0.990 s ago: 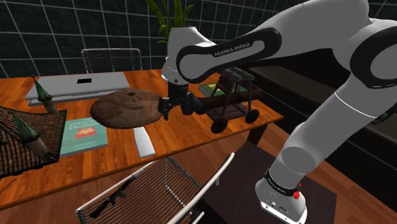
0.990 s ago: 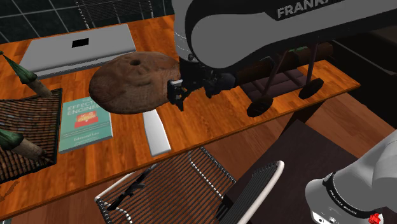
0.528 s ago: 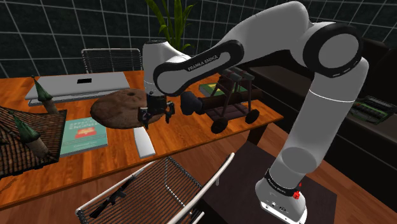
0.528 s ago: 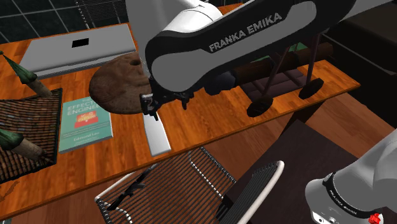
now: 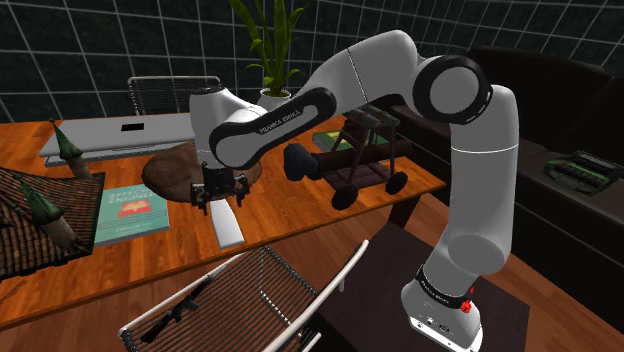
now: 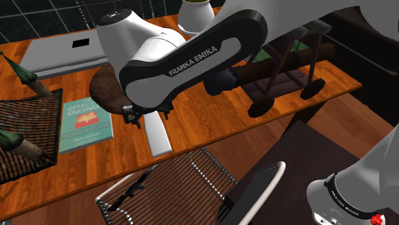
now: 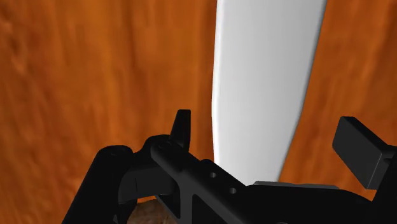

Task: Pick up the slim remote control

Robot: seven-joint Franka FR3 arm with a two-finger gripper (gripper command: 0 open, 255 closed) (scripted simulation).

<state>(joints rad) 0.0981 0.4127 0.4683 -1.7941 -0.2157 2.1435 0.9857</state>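
On the front strip of the orange-brown wooden table, the slim white remote control lies flat, long axis running roughly 12 to 6 o'clock in the shoulder view, its near end close to the table edge. Your all-black two-finger gripper hangs just above the remote's far end, pointing down. In the wrist view the gripper is open, one finger on each side of the remote and neither touching it, so nothing is held yet. The remote looks a bit off-centre between the fingers. The rough brown dome-shaped mound sits just beside the gripper at about 11 o'clock in the shoulder view, close to the remote's far end. The teal hardback book is off at 9 o'clock, well apart. Risks, as I judge them: you are over the end rather than the middle, so a grasp here may let the long body tip or swing out. The part is thin and flat, so closing too high slips over it, and going too low jams the fingertips into the table. The off-centre fit means one finger lands first and shoves the remote sideways. Watch the mound too, since the hand could brush it on the way down.
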